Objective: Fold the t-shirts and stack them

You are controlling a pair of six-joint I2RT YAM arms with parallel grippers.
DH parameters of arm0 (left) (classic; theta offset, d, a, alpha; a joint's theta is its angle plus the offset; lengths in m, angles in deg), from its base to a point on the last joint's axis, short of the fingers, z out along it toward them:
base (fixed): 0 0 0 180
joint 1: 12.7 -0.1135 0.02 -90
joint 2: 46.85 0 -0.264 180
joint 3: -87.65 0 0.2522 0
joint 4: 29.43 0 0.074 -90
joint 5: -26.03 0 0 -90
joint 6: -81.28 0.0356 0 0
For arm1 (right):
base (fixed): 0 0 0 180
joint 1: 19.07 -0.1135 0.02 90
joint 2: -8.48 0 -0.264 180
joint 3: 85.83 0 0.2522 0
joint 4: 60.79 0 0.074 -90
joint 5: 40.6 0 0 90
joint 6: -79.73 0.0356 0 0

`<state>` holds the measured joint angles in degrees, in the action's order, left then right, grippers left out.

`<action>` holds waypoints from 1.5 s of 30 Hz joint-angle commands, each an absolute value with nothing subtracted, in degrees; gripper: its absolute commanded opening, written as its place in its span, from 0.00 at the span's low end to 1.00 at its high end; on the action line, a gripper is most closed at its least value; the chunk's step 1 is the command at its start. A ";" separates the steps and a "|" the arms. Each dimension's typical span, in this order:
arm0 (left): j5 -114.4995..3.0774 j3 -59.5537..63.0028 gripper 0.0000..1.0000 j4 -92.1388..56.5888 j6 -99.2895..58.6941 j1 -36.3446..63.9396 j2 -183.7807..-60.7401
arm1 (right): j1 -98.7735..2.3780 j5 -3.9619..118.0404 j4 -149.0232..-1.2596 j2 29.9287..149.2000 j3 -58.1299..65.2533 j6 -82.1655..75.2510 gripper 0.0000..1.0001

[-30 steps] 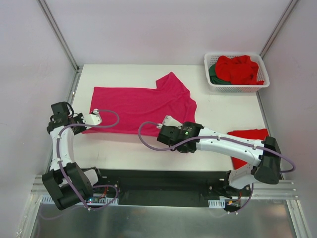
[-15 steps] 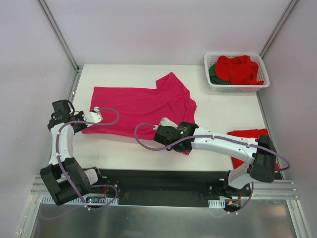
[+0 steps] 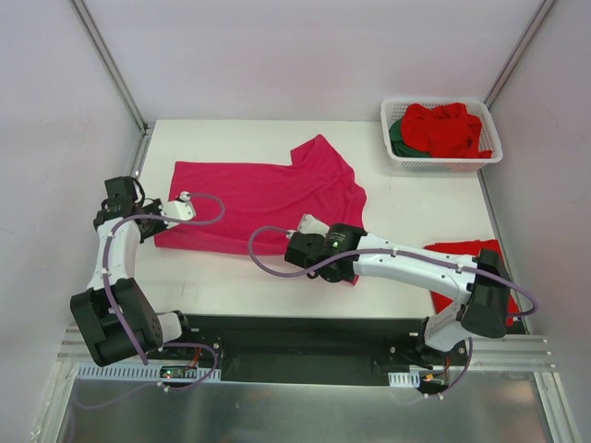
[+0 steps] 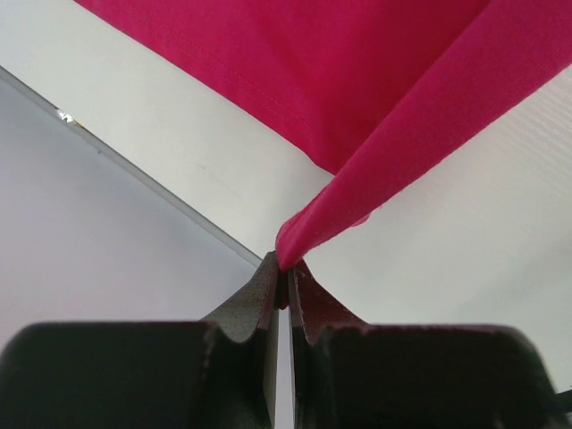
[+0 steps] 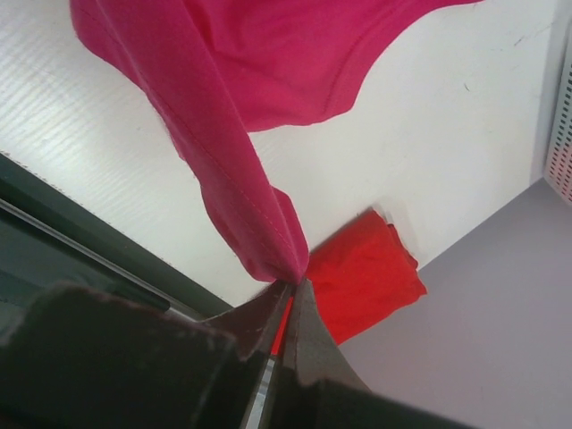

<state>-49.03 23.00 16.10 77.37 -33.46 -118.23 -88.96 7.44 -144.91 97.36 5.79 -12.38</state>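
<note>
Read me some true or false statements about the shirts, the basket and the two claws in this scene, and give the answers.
1. The left claw is shut on the pink t-shirt. True.
2. The right claw is open and empty. False: it is shut on the pink t-shirt.
3. The white basket holds red cloth and dark green cloth. True.
4. The pink t-shirt lies in the basket. False: it lies on the table, left of the basket.
5. A red shirt lies on the table beside the right arm. True.
</note>
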 commanded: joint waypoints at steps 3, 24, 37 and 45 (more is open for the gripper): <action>-48.50 20.72 0.00 15.27 76.62 -33.00 -119.36 | -88.77 2.82 -149.43 97.78 7.64 -11.50 0.01; -48.50 19.14 0.00 13.77 76.62 -31.78 -121.38 | -86.48 3.25 -148.55 97.43 7.21 -12.91 0.01; -50.26 12.90 0.00 13.07 75.39 -29.14 -127.18 | -86.13 4.75 -147.14 98.75 6.68 -14.67 0.01; -51.75 12.55 0.00 12.10 74.95 -26.50 -129.38 | -84.90 5.10 -146.00 99.01 7.12 -15.63 0.01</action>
<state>-50.98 14.08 12.82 75.66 -27.51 -128.65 -85.70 5.32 -144.98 99.00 5.79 -14.44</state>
